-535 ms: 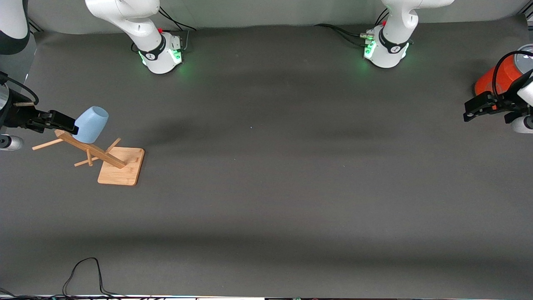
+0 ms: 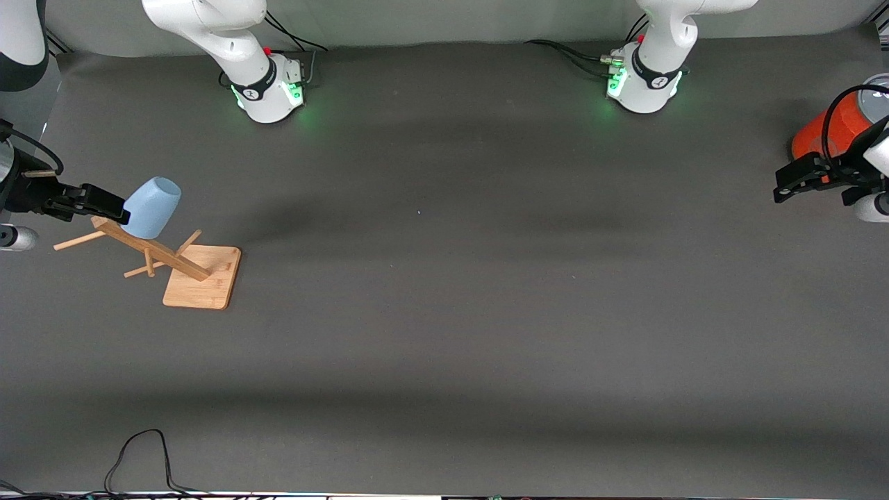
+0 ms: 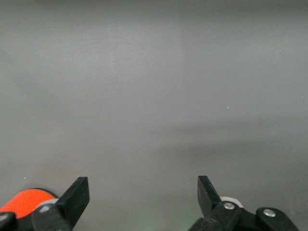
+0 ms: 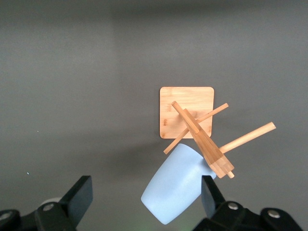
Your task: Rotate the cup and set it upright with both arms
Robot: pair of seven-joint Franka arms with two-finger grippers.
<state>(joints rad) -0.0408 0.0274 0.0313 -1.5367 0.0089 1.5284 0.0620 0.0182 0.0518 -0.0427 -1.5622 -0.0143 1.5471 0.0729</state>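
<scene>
The pale blue cup [image 2: 151,207] hangs tilted on a peg of the wooden rack [image 2: 201,278] at the right arm's end of the table, its base facing up and away from the gripper. My right gripper [image 2: 111,203] is open just beside the cup's mouth. In the right wrist view the cup [image 4: 175,190] lies between the spread fingers of the right gripper [image 4: 146,188], close to one finger [image 4: 211,192], with nothing squeezing it. My left gripper [image 2: 779,192] waits open and holds nothing at the left arm's end of the table, beside the orange can; its wrist view shows the left gripper [image 3: 142,186] over bare mat.
A large orange can [image 2: 826,132] with a silver top stands at the left arm's end, partly covered by the left arm's cable; the orange can [image 3: 26,199] also shows in the left wrist view. The rack's pegs [image 4: 248,135] stick out sideways around the cup. A black cable [image 2: 139,458] lies at the front edge.
</scene>
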